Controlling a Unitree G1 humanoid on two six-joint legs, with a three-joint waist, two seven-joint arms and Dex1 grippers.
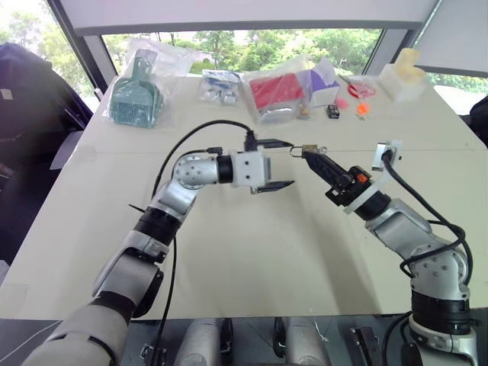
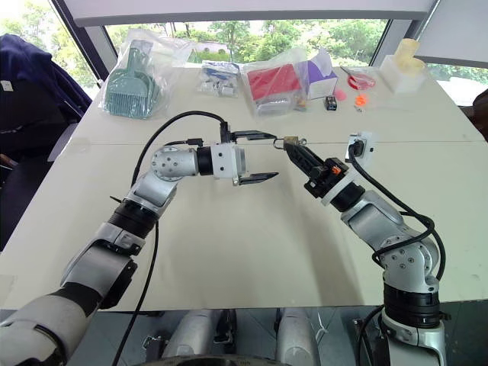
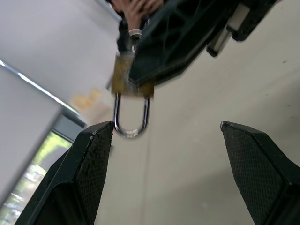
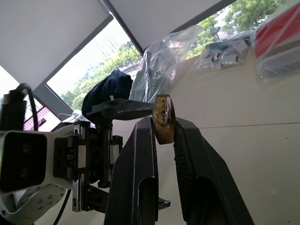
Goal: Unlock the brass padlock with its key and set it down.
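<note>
My right claw [image 1: 311, 155] reaches up-left above the bench [image 1: 252, 252], clenched on the brass padlock [image 1: 309, 149]. My left claw [image 1: 280, 163] points level at it, released, fingers spread wide.

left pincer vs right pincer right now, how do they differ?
The left pincer stands wide open and empty; the right pincer is shut on the brass padlock. The left pincer points level across toward the right arm; the right pincer angles slightly upward toward the left one. Both hang above the table, with the padlock's shackle just off the tip of the left pincer's far finger.
</note>
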